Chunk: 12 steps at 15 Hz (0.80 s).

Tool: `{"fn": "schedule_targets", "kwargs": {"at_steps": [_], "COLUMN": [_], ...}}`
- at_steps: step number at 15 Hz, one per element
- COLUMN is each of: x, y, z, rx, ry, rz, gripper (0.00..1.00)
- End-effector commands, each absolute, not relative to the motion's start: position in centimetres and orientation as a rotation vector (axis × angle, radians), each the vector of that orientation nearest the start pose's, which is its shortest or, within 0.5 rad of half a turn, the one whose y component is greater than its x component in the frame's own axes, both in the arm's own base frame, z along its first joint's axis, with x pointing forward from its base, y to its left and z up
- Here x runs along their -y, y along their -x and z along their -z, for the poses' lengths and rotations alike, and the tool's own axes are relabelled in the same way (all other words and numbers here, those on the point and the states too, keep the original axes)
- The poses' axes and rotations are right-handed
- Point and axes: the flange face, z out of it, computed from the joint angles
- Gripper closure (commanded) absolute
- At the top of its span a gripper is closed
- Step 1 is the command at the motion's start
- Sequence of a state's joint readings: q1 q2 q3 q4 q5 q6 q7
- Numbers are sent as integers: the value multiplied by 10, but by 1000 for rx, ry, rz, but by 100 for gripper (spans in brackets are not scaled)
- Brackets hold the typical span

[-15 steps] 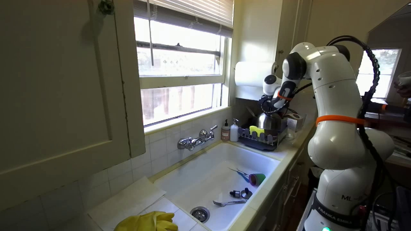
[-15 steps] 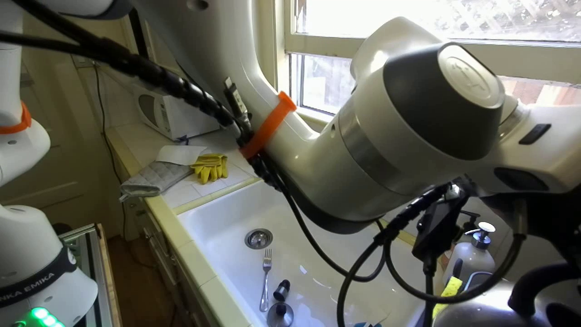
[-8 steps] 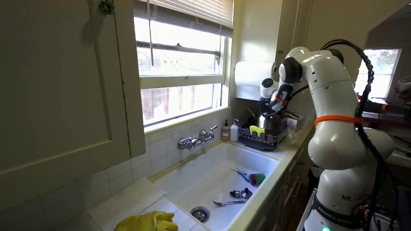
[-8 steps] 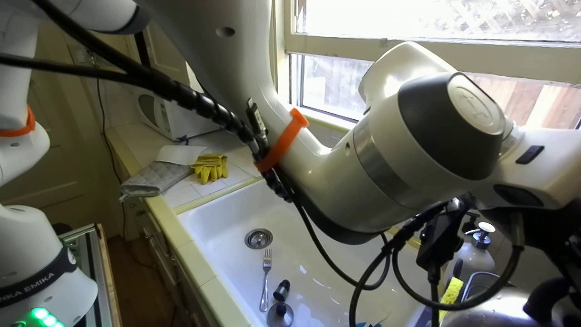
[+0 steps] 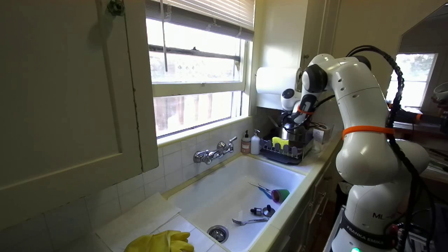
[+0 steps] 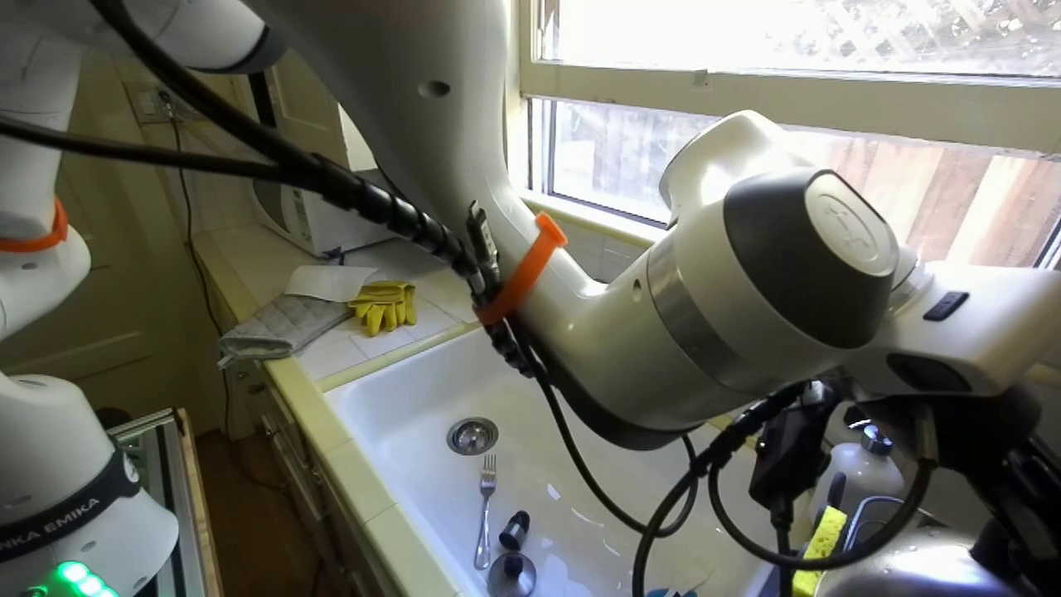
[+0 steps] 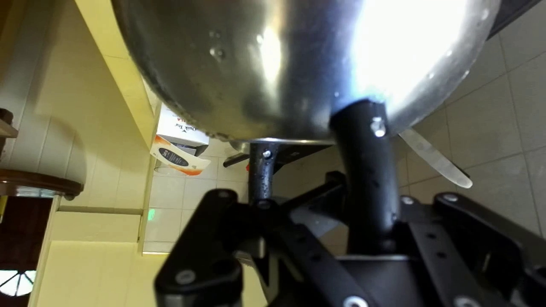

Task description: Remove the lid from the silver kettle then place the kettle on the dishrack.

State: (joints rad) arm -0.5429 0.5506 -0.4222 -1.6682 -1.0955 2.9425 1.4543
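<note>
1. Showing behind the front tines of the dishrack [image 5: 280, 156], the silver kettle [image 5: 294, 134] is occupying one o'clock from the middle of the sink [image 5: 224, 185] in an exterior view; its base is being hidden, so I cannot tell whether it is touching the dishrack.
2. In the wrist view, the kettle's rounded body, beaded with water drops [image 7: 217, 53], is filling the twelve o'clock side, and its dark handle [image 7: 364, 170] is running toward six o'clock, in among the fingers [image 7: 198, 247].
3. The fingers are shut, but I cannot tell whether they are gripping the handle; dark parts are overlapping dark parts there.
4. A yellow sponge [image 5: 280, 142] is sitting at the front of the dishrack, eight o'clock from the kettle; two pump bottles [image 5: 255, 146] are standing just beside the dishrack at nine o'clock.
5. Inside the sink, a silver lid [image 5: 268, 212] with a dark knob is lying at four o'clock, a fork [image 5: 250, 221] at five, and a purple and green cup [image 5: 284, 193] is lying on its side at three.
6. The tap [image 5: 210, 155] is jutting out at eleven o'clock.
</note>
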Motion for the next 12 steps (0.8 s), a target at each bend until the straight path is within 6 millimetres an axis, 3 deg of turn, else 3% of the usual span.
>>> {"fn": "schedule_targets", "kwargs": {"at_steps": [1,7,12], "x": [519,529,529], "y": [-483,-472,-477], "z": [-353,-344,-344], "rx": [1389,1488,1499], "ry": [-1917,-1821,-1795], "rz": [-887,-754,-756], "gripper": [100,100,100]}}
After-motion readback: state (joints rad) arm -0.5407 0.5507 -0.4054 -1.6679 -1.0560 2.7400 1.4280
